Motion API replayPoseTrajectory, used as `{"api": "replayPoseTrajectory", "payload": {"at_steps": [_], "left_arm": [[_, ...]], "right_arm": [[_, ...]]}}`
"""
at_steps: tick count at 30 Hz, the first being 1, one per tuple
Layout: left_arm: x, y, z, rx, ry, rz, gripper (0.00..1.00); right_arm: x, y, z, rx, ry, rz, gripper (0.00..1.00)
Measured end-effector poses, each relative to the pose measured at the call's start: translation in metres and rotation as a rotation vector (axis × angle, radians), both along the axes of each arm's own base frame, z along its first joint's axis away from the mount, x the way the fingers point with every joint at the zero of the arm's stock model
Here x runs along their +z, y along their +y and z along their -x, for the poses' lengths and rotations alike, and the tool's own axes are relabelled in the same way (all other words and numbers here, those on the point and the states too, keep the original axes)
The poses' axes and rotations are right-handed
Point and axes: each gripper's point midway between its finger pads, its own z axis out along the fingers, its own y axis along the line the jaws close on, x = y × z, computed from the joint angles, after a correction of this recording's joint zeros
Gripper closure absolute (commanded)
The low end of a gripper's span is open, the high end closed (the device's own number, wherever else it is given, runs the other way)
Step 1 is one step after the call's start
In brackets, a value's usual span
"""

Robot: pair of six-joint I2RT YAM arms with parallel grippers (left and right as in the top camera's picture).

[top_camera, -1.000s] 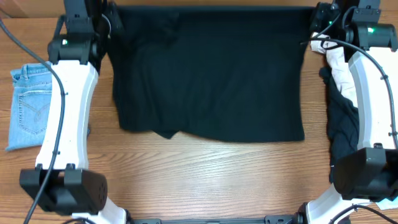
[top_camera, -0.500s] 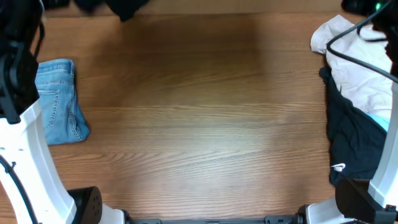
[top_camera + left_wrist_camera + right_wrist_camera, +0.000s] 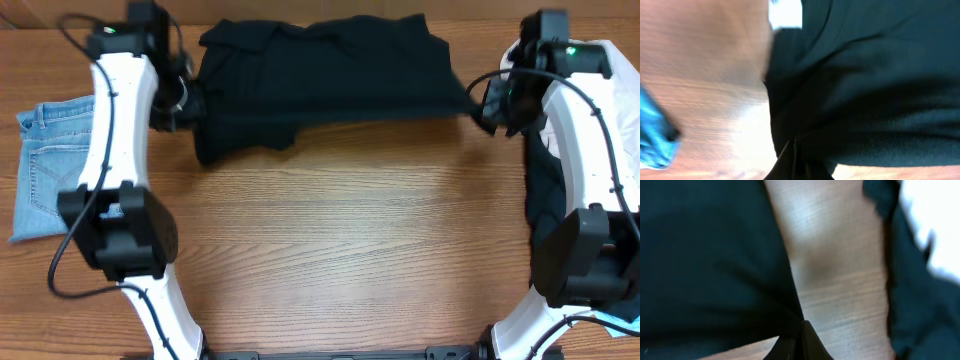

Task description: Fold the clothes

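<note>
Overhead, our left gripper and right gripper each pinch the shirt at its ends; uneven pulling could slip a corner and bunch the fold.

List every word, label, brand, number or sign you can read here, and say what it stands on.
No text can be read.
The white label on the black shirt: too blurred to read in the left wrist view.
The jeans: no lettering shows.

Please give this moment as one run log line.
left gripper: shut on black shirt | right gripper: shut on black shirt | jeans: at left
</note>
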Motion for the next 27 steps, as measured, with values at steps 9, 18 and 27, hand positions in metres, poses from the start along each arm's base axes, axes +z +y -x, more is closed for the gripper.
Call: {"api": "replayPoseTrajectory", "payload": {"at_steps": [9, 18, 27], "left_arm": [[-0.054, -0.018, 0.063, -0.057, 0.294, 0.054, 0.96], [-0.071, -0.021, 0.109, -0.093, 0.469, 0.013, 0.96], [-0.072, -0.011, 0.144, -0.046, 0.459, -0.057, 0.96]], "right_arm": [[-0.035, -0.014, 0.046, -0.019, 0.191, 0.07, 0.96], [-0.034, -0.016, 0.08, -0.015, 0.331, 0.086, 0.96], [-0.076, -0.01, 0.119, -0.042, 0.466, 0.059, 0.96]]}}
